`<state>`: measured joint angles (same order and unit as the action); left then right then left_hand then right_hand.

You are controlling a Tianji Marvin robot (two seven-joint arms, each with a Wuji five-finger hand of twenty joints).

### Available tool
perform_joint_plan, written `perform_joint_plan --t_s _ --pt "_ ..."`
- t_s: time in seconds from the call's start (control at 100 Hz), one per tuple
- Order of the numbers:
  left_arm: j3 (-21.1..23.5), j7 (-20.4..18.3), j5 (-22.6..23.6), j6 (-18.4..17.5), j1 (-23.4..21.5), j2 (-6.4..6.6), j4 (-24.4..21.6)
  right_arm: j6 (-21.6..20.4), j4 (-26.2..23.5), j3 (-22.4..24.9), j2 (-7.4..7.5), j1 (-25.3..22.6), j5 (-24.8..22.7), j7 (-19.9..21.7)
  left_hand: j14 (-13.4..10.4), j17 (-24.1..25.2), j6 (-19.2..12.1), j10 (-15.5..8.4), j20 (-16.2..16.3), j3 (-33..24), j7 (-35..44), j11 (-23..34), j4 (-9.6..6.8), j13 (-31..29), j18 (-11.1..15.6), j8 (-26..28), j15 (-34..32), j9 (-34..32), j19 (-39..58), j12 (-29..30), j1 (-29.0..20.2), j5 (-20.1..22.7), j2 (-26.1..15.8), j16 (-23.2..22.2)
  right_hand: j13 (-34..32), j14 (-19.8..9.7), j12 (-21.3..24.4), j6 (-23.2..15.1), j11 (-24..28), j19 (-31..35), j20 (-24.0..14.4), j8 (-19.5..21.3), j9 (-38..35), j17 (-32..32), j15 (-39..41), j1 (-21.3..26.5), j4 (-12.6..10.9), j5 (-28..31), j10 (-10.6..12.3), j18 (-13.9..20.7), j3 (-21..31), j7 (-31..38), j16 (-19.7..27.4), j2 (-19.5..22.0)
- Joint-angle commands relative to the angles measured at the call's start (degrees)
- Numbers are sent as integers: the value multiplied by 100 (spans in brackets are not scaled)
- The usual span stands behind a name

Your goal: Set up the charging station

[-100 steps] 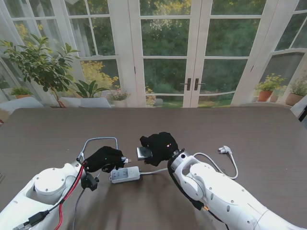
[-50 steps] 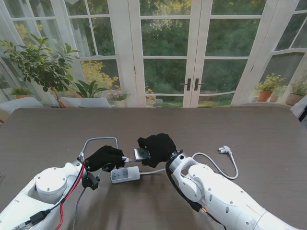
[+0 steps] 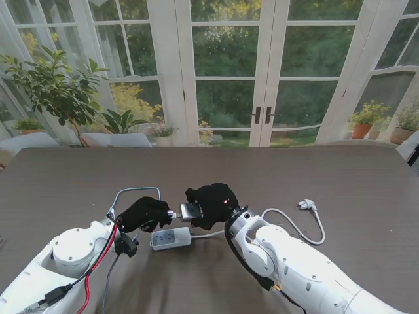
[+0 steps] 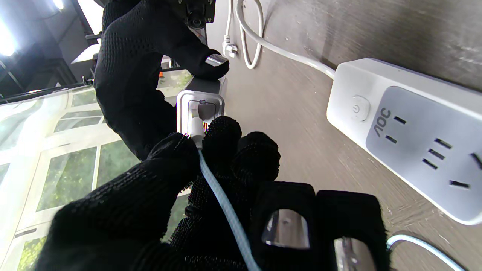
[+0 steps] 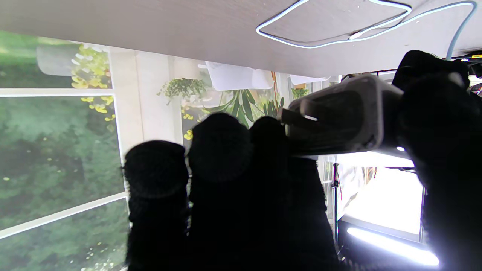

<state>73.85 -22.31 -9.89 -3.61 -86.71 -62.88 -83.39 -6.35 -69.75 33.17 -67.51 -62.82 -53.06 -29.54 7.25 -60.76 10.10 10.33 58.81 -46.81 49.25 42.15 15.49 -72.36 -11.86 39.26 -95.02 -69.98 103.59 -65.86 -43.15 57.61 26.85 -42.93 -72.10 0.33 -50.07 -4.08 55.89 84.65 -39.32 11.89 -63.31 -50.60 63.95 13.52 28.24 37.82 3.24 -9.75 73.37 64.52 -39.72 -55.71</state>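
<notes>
My right hand (image 3: 211, 204) has moved left since one second ago, bringing the charger (image 3: 190, 211) from a clear gap to contact with the cable plug held by my left hand (image 3: 143, 214). In the left wrist view the white plug (image 4: 196, 130) sits at the port on the charger's end face (image 4: 200, 113); whether it is fully seated cannot be told. My left hand is pinched on the light blue cable (image 4: 222, 195) just behind the plug, thumb against forefinger. My right hand is closed on the charger body (image 5: 339, 118), thumb on one face and fingers (image 5: 220, 150) on the other, holding it above the table (image 3: 340, 176). The white power strip (image 3: 170, 238) lies flat on the table just nearer to me than both hands — its sockets are unoccupied, its own cord running right to a loose wall plug (image 3: 306, 205). The cable's slack forms a loop (image 3: 134, 193) farther from me than the left hand. Bare table surface extends on the far side and to the right — the near edge is occupied by both arms.
</notes>
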Motion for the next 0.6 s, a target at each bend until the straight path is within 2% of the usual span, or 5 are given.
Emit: perform_joint_plan --t_s 0.0,0.59 --pt "-7 -69 19 -4 3 -49 9 -43 8 -20 -30 1 -18 41 -495 -374 0 102 100 53 -4 78 -312 -55 1197 41 -570 -365 1639 43 -159 170 -188 23 -340 -91 -149 -965 324 225 -17 497 -91 -71 156 1134 -707 375 49 99 927 1689 -103 836" --pt "-27 130 72 51 -10 -88 -25 -95 -4 31 -19 -43 -23 18 -495 -374 18 108 113 18 -3 76 -306 -55 1197 37 -570 -386 1639 56 -151 191 -173 22 -340 -95 -160 -965 313 193 -34 500 -94 -50 163 1133 -708 376 49 98 918 1687 -104 839"
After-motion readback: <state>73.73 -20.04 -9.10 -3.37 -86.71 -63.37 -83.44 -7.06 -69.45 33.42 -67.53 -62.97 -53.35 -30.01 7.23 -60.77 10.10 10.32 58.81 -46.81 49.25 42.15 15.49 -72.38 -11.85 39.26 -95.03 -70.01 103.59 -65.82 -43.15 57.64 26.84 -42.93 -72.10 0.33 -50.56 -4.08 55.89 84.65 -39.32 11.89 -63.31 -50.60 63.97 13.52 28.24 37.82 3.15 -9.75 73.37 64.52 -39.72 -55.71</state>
